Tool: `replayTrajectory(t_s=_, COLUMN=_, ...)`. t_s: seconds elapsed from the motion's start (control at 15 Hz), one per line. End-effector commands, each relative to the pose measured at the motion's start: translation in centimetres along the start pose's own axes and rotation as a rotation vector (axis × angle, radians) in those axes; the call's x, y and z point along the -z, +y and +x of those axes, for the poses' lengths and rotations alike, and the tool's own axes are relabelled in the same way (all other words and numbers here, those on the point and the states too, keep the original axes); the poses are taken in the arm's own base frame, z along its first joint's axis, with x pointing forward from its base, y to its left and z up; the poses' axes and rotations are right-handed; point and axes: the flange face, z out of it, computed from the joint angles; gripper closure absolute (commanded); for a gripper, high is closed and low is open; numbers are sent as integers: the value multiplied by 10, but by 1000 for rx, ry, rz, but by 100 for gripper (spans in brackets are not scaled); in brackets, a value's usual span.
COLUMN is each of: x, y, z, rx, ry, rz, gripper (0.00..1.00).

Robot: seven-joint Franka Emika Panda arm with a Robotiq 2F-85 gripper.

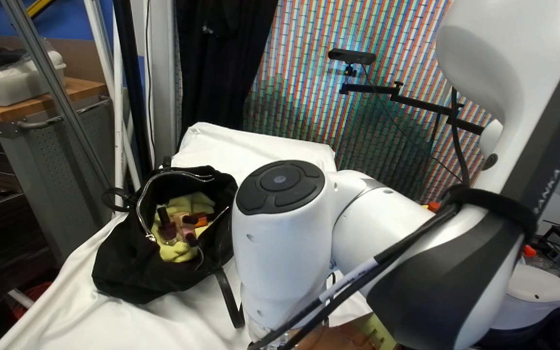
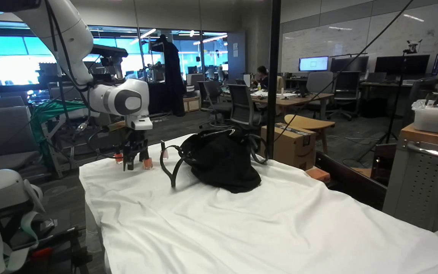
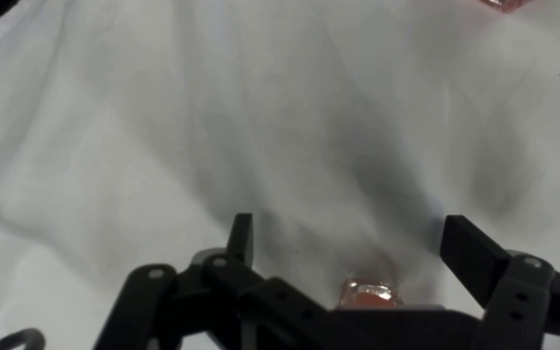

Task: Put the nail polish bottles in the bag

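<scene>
The black bag (image 1: 129,265) (image 2: 222,163) lies on the white cloth with its mouth open, its yellow-green inside (image 1: 175,252) showing. Several nail polish bottles rest in it, among them a dark one (image 1: 168,232) and an orange-red one (image 1: 201,220). On the cloth outside stand a red bottle (image 2: 118,158), an orange bottle (image 2: 148,164) and a pale pink bottle (image 2: 165,153) by the bag's strap. My gripper (image 3: 347,233) (image 2: 136,161) is open, low over the cloth. An orange-red bottle (image 3: 370,294) shows between its fingers, untouched and partly hidden by the gripper body. Another bottle (image 3: 506,4) is cut off top right.
A strap (image 2: 175,173) of the bag loops onto the white cloth (image 2: 242,228) on the gripper's side. The arm (image 1: 285,253) covers the gripper and part of the table in an exterior view. A cardboard box (image 2: 293,146) stands behind the table.
</scene>
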Motion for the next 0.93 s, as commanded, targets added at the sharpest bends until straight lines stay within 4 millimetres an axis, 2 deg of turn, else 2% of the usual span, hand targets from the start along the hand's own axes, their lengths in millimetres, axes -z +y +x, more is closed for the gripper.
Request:
replayTrajectory(t_s=0.0, x=9, y=0, z=0, rx=-3, ry=-2, rz=33, gripper=0)
replayTrajectory(t_s=0.53, x=27, y=0, z=9, rx=-12, ry=26, rz=66, gripper=0)
replayTrajectory(t_s=0.87, x=28, y=-3, z=18, rx=-13, ry=28, rz=69, gripper=0)
